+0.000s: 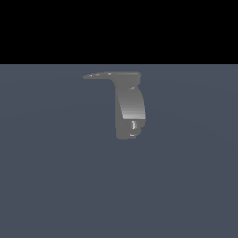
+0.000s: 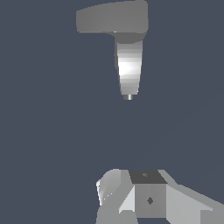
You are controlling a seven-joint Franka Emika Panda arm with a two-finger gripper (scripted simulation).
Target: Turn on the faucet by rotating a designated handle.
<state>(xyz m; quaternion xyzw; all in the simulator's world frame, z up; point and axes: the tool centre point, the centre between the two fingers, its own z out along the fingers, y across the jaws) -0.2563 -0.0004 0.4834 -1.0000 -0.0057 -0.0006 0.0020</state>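
Centrally in the exterior view, the handle [image 1: 100,75] tapers toward the left from the top of the upright faucet [image 1: 130,109], which stands on the grey-blue floor [image 1: 51,186]. Only the wrist view shows the tool [image 2: 131,197], well apart from the faucet, holding nothing; how far it is open cannot be told.

We see only two things apart from the task. The first is a floor [image 1: 186,186], a flat surface of one even slate blue-grey. In the wrist view it lies ahead of the gripper [image 2: 131,199] and on both sides of it, filling everything beyond it to the picture's edges. The second is a black band [image 1: 119,30] in the exterior view. It meets the floor's far edge along one straight, level line and spans that view's full width. We cannot place this band relative to the gripper, since the wrist view shows none of it.
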